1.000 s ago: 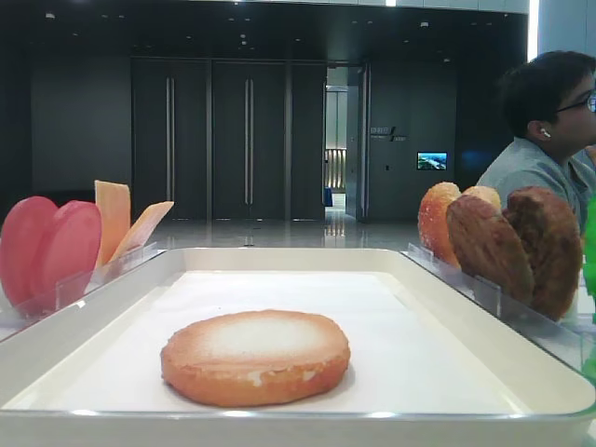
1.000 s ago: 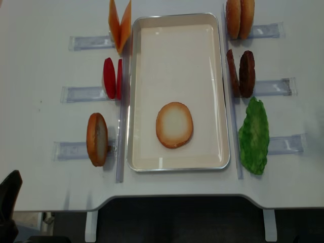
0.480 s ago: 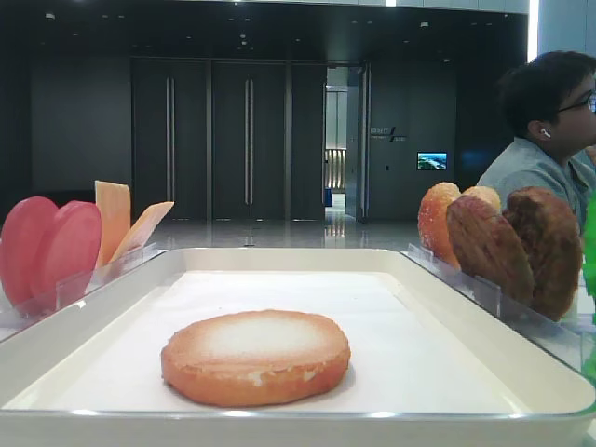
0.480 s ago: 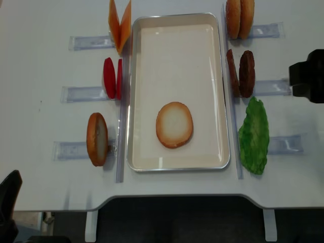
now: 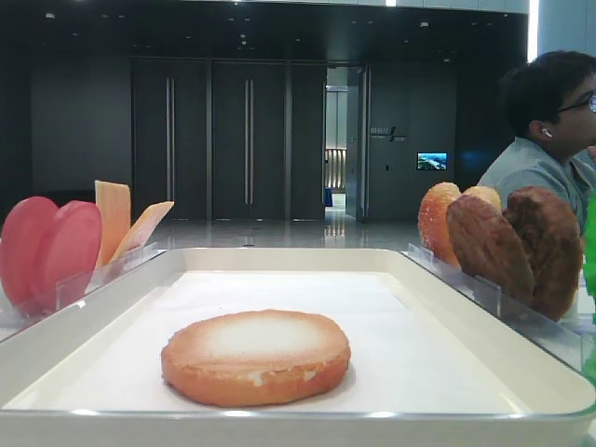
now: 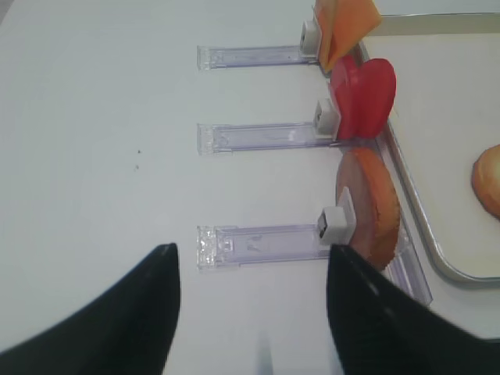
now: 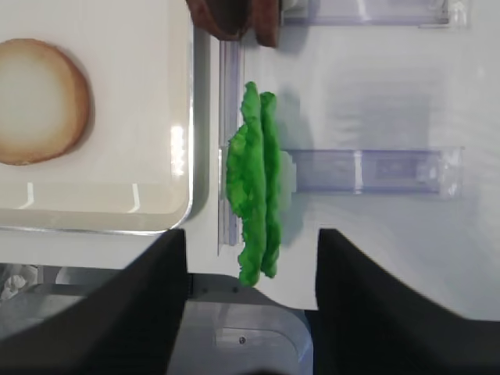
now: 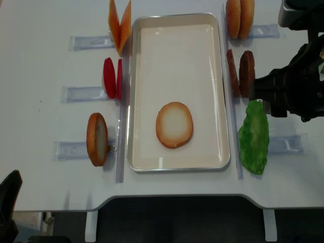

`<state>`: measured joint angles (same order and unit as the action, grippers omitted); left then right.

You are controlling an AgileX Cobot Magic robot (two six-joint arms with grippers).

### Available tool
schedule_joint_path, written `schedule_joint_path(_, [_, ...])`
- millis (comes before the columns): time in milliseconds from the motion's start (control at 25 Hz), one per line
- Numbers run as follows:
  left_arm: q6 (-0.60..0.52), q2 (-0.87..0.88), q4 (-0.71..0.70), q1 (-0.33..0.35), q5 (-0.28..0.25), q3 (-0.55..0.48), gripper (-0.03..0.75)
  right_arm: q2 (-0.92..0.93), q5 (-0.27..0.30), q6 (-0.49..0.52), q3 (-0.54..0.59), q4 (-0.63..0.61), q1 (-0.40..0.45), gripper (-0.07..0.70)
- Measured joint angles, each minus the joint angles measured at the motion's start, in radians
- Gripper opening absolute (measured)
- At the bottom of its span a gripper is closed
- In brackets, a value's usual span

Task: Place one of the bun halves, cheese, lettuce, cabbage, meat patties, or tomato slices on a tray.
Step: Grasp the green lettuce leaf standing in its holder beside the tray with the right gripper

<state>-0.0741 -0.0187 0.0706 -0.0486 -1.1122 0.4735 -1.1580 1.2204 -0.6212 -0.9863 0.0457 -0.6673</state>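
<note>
Lettuce (image 8: 253, 137) stands on edge in clear holder (image 7: 367, 171) on worktop (image 8: 45, 66), just right of tray (image 8: 177, 25), near its near-right corner. Likely light, thin, floppy plastic with bumpy faces; judge best hold across the two flat faces at upper edge, pinch gentle.

One bun half (image 8: 174, 124) already lies flat in tray, pale face up.

Right gripper (image 7: 250, 258) hovers over lettuce, wrist camera looking straight down, jaws spread wide, nothing held. Left gripper (image 6: 250, 312) parked at near-left, jaws apart, empty.
</note>
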Motion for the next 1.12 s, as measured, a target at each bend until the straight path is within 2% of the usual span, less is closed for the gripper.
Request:
schedule_joint_path(400, [0.0, 0.0, 0.0, 0.0, 0.0, 0.0, 0.452, -0.072, -0.004, 0.026, 0.0, 0.0, -0.002, 0.367])
schedule_joint_path(800, [0.0, 0.0, 0.0, 0.0, 0.0, 0.0, 0.452, -0.11, -0.053, 0.048, 0.001, -0.001, -0.002, 0.367])
schedule_joint_path(1120, [0.0, 0.0, 0.0, 0.0, 0.0, 0.0, 0.452, -0.14, -0.067, 0.058, 0.023, -0.001, -0.002, 0.367])
